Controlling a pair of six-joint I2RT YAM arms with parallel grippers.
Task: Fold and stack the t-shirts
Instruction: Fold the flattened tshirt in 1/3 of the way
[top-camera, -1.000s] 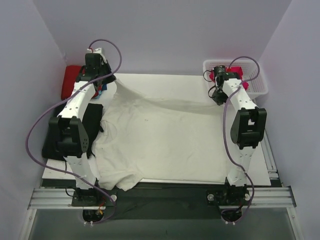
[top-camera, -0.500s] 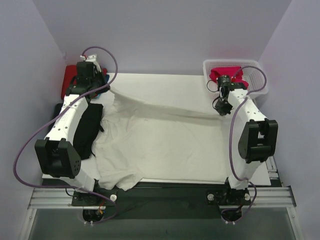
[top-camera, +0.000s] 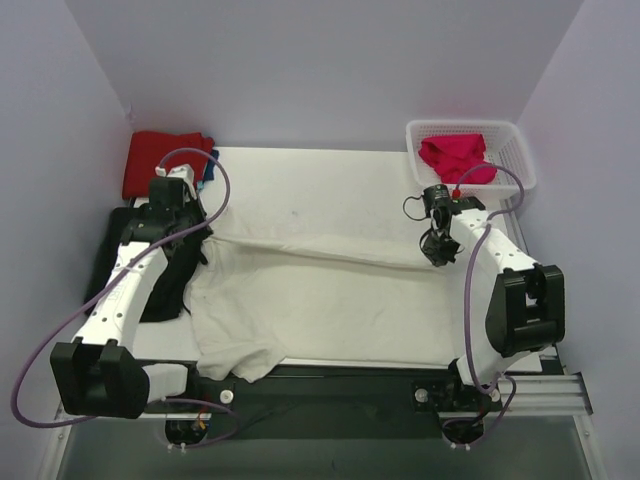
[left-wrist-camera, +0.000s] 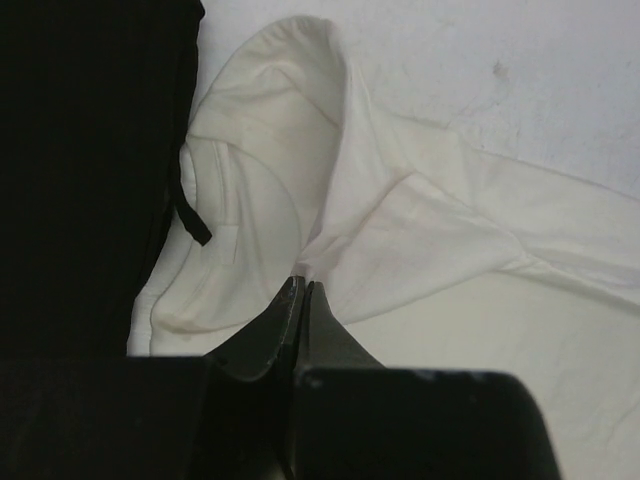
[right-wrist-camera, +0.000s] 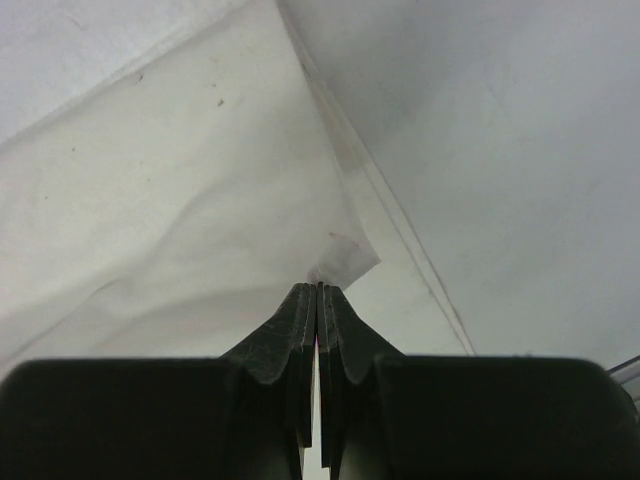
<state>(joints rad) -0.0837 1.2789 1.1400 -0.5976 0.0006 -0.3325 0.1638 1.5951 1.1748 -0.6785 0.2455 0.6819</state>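
Observation:
A large cream-white t-shirt (top-camera: 330, 295) lies spread over the white table (top-camera: 320, 180). Its far edge is lifted and drawn over the rest of the cloth. My left gripper (top-camera: 203, 235) is shut on that edge at the left; in the left wrist view its jaws (left-wrist-camera: 302, 283) pinch a bunched fold of the cream shirt (left-wrist-camera: 400, 220). My right gripper (top-camera: 437, 257) is shut on the right end of the edge; in the right wrist view a small corner of the shirt (right-wrist-camera: 345, 262) sticks out past the closed fingertips (right-wrist-camera: 318, 287).
A red t-shirt (top-camera: 163, 160) with a blue one (top-camera: 209, 166) beside it lies at the back left. A magenta-pink shirt (top-camera: 455, 155) sits in the white basket (top-camera: 522, 165) at the back right. A black cloth (top-camera: 165, 275) lies along the table's left edge, under my left arm.
Both grippers have come from the far edge toward the near side, pulling the shirt's far edge with them over the cloth. The red shirt at the back left is now uncovered.

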